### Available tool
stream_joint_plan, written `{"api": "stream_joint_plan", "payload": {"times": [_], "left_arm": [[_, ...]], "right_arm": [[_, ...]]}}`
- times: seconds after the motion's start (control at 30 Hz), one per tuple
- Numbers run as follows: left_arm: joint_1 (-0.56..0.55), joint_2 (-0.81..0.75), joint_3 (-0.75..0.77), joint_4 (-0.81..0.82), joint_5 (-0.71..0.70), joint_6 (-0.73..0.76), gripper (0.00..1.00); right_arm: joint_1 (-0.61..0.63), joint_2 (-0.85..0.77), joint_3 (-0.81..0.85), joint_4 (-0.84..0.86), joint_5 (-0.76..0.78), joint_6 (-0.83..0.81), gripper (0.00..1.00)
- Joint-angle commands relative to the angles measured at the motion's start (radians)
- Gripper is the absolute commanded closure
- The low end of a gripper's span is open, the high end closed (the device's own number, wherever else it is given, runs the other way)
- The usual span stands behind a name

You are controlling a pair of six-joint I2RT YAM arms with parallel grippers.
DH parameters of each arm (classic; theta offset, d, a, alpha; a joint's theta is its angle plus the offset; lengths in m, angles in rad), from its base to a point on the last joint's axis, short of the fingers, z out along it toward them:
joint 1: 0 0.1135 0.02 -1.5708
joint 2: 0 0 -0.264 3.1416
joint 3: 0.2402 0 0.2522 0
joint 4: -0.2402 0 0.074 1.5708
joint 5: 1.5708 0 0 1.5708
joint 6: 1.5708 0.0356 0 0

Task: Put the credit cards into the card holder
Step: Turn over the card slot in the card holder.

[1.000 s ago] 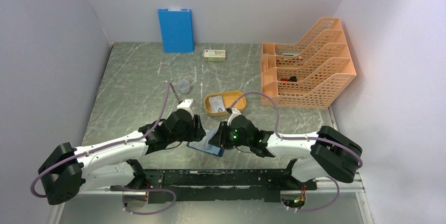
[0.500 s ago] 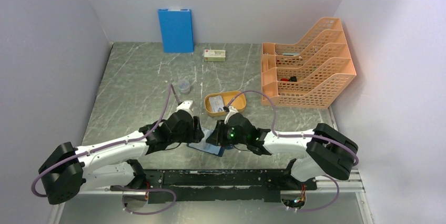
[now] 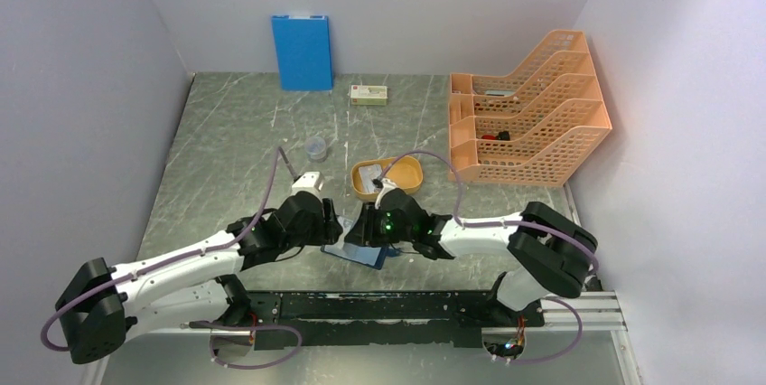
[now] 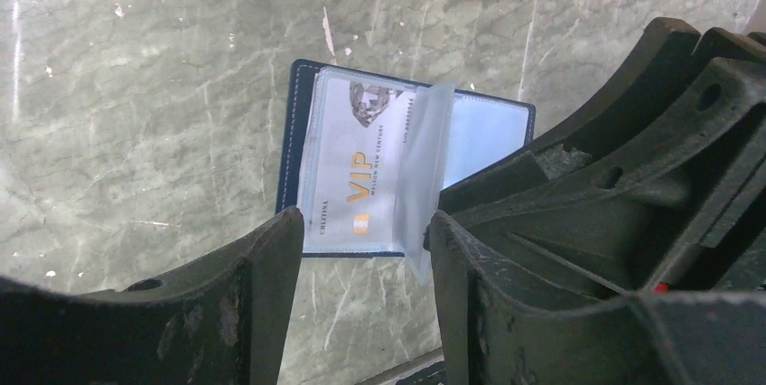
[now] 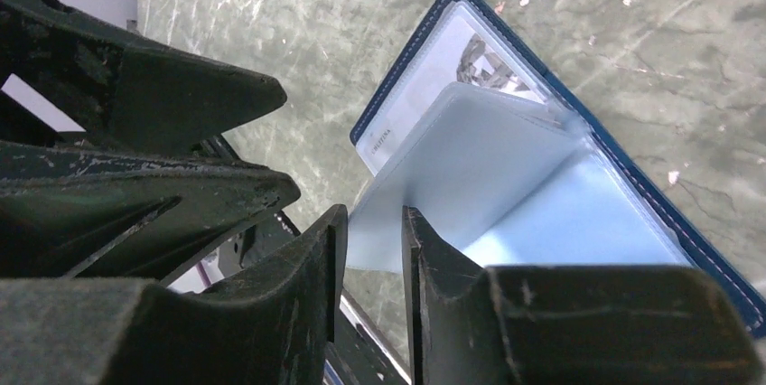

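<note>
Near-edge centre: right gripper (image 5: 370, 222), part open, pushes a sleeve page (image 5: 452, 159) up off the open card holder (image 4: 287, 132), left gripper (image 4: 363, 222) gapes empty; next, probably fetching credit cards (image 3: 368, 174) from the tray (image 3: 411, 168).

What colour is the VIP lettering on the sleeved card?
Gold-orange on the pale grey-white card; best in left wrist view.

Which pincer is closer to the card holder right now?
Right. The right pincer is part open against a clear sleeve page of the card holder, holding that page raised. The left pincer is open at the holder's edge, apparently not touching it.
</note>
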Motion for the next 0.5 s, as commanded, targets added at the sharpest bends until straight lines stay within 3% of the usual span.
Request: {"api": "stream_joint_plan", "payload": {"times": [0.0,0.13,0.33,0.47], "left_arm": [[0.007,-0.044,-0.008,-0.049,-0.063,-0.033,0.41],[0.007,-0.072,-0.009,-0.074,-0.076,-0.042,0.41],[0.007,-0.110,-0.012,-0.092,-0.085,-0.045,0.41],[0.007,-0.125,-0.011,-0.103,-0.093,-0.043,0.41]], "right_arm": [[0.004,0.048,0.047,0.026,-0.016,-0.006,0.67],[0.004,0.085,0.081,0.036,-0.026,-0.003,0.62],[0.003,0.087,0.106,0.061,-0.027,0.013,0.44],[0.004,0.039,0.100,0.062,-0.010,0.019,0.40]]}}
